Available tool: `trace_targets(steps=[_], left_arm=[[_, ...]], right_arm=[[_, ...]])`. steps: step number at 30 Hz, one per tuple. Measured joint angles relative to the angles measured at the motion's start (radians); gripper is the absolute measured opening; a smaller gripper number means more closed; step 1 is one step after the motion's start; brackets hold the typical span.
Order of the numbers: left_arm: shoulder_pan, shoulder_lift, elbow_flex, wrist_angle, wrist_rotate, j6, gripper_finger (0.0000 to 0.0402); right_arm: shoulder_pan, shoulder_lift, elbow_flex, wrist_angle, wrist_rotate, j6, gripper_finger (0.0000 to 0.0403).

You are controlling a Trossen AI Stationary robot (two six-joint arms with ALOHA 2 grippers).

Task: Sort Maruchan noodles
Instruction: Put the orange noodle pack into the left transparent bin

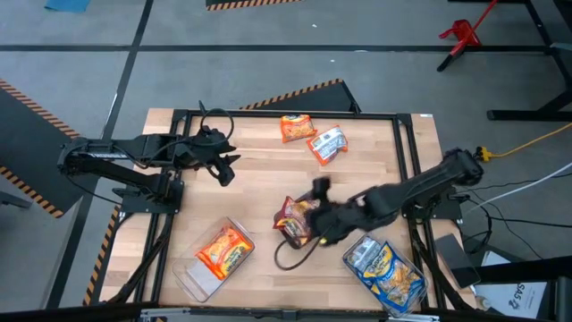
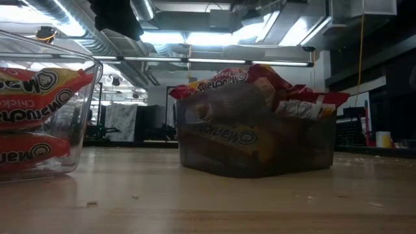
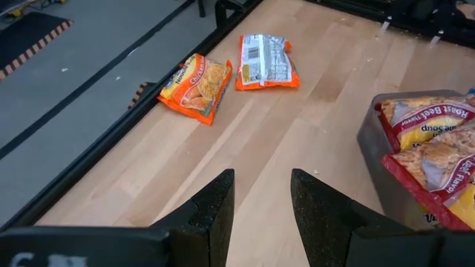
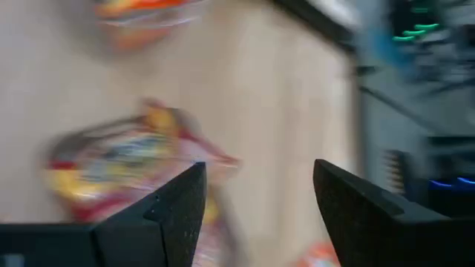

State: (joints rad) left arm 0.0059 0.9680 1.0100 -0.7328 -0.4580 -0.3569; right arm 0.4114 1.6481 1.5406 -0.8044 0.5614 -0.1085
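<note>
Risk entry: right gripper (image 1: 319, 190), jaws apart w/ nothing held, is seen above red-packet tray (image 1: 299, 225) at frame centre; overfilled packets could be knocked out; left gripper (image 1: 225, 168) likewise released, upper left, near 2 unsorted orange packets (image 1: 297, 128).

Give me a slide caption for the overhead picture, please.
Left claw hovers open, right claw open above the red-packet tray; two orange noodle packets wait unsorted.

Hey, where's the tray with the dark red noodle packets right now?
In the high view, the tray of dark red packets sits near the table's middle, toward the front, between the orange-packet tray on the left and the blue-packet tray on the right, beside the right claw.
</note>
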Motion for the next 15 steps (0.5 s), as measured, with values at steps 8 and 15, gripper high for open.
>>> trace_targets(steps=[8,15], left_arm=[[0.000,0.000,0.000,0.002,-0.003,0.048,0.0127],[0.000,0.000,0.000,0.007,-0.036,0.080,0.0127]], right_arm=[[-0.200,-0.154,0.003,-0.304,0.120,0.016,0.0232],[-0.464,-0.173,-0.189,-0.108,-0.031,-0.112,0.0232]])
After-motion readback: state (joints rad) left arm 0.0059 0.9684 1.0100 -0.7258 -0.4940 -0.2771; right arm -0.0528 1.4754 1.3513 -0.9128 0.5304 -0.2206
